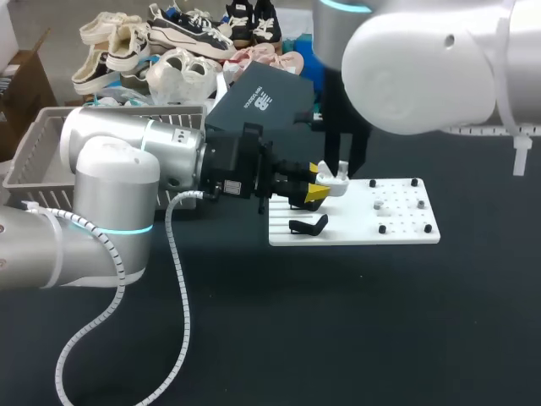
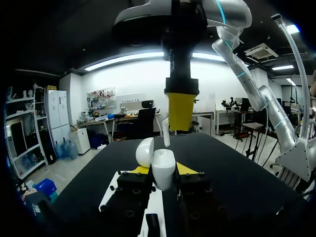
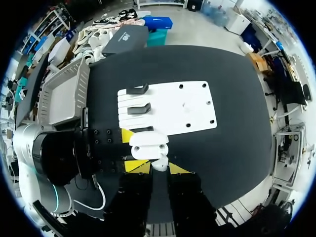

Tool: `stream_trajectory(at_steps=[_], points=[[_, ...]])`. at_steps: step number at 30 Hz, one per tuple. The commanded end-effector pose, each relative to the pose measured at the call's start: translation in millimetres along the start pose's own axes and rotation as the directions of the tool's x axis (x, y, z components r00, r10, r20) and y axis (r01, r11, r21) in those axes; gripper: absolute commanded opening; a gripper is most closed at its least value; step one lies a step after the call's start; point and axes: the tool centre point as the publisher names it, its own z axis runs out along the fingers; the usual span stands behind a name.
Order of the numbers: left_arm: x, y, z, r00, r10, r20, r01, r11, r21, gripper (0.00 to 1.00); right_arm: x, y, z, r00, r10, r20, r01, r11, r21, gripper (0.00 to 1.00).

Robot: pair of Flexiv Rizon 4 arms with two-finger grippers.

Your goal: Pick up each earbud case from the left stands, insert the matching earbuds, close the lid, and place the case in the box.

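My left gripper [image 1: 319, 183] is shut on a white earbud case [image 1: 336, 184], held with its lid open above the left end of the white board [image 1: 355, 227]. In the left wrist view the case [image 2: 163, 168] sits between the yellow tips, its lid [image 2: 144, 152] tipped back. My right gripper [image 1: 344, 165] hangs straight above the case, shut on a white earbud [image 3: 159, 164]. The earbud's stem [image 2: 166, 134] points down at the open case [image 3: 148, 145]. Black stands [image 1: 308, 226] sit on the board's left side, and small earbuds [image 1: 378, 204] lie among the pegs to the right.
A grey basket [image 1: 34, 152] stands at the far left behind my left arm. A black shoebox [image 1: 262, 97] lies behind the board, with several shoes [image 1: 182, 38] beyond it. Black tabletop [image 1: 338, 321] stretches in front of the board.
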Motion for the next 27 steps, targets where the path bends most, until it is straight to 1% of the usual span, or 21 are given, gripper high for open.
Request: stream_trajectory(at_steps=[1, 6, 16, 27], points=[[0.1, 1.1, 0.2, 1.0, 0.0, -0.001, 0.0, 1.0, 0.003, 0.0, -0.2, -1.1, 0.3, 1.0, 0.006, 0.004, -0.006, 1.0, -0.007, 0.0], [0.1, 1.1, 0.7, 0.999, -0.014, 0.033, 0.014, 1.0, 0.009, 0.0, 0.7, -2.9, -4.3, 1.0, 0.009, 0.015, -0.009, 1.0, -0.01, 0.0], [1.0, 1.0, 3.3, 0.998, -0.031, 0.05, 0.03, 1.0, 0.007, 0.0, 4.3, -3.4, -6.9, 1.0, 0.002, 0.021, -0.002, 1.0, -0.007, 0.0], [2.6, 1.1, 4.7, 0.996, -0.065, 0.063, 0.064, 0.998, 0.015, 0.0, 3.2, -2.1, -2.0, 1.0, -0.001, 0.01, 0.001, 1.0, -0.001, 0.0]])
